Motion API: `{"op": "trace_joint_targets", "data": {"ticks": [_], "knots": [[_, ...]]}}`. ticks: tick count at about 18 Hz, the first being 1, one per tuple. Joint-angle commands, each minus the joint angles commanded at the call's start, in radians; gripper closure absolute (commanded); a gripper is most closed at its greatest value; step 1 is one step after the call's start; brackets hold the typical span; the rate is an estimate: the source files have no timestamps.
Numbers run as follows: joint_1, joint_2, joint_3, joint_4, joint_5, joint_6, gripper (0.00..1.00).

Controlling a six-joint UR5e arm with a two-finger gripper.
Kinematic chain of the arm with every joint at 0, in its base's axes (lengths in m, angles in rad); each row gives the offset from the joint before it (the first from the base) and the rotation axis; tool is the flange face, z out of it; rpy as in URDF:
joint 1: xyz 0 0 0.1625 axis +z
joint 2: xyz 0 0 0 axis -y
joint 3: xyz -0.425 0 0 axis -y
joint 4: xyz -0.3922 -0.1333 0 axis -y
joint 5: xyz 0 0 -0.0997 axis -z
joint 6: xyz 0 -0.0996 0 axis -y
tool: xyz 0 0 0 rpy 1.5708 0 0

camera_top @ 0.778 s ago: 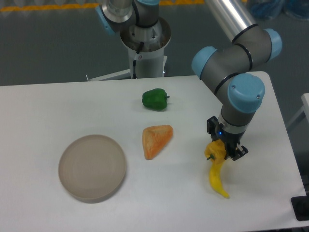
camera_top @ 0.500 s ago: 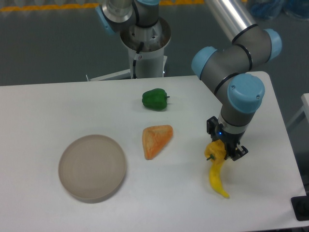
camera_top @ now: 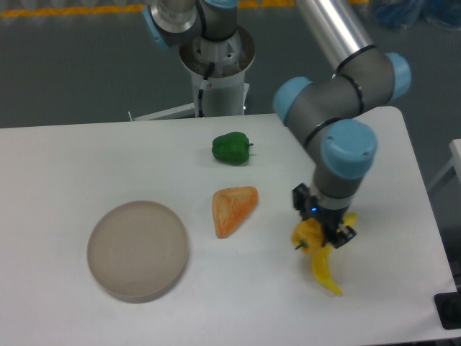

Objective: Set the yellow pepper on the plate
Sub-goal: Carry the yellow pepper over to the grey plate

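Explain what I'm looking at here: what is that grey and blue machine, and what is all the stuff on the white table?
It is a jointed robot arm, filmed by one fixed camera looking down at the table from the front. At its tip is a two-finger hand, closed on a small yellow pepper. Right below lies a curved yellow banana. On the white table also sit a round greyish plate, an orange wedge-shaped piece and a green pepper.

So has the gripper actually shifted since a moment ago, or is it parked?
Yes. The gripper, closed on the yellow pepper, has shifted left and slightly down in the view, nearer the orange wedge, which hasn't moved.
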Motion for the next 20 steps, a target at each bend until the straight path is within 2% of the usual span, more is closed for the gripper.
{"op": "trace_joint_targets", "data": {"ticks": [6,9,13,15,17,18,19,20], "knots": [[-0.205,0.006,-0.015,0.000,-0.015,-0.198,0.93],[-0.298,0.000,-0.049,0.003,-0.018,-0.296,0.90],[-0.388,-0.024,-0.086,0.006,-0.046,-0.358,0.88],[-0.405,-0.031,-0.113,0.008,-0.072,-0.358,0.88],[-0.410,-0.035,-0.120,0.014,-0.092,-0.356,0.77],[-0.410,-0.041,-0.118,0.015,-0.110,-0.355,0.65],[-0.410,-0.046,-0.120,0.020,-0.124,-0.356,0.58],[-0.410,-0.051,-0.120,0.028,-0.126,-0.359,0.45]]}}
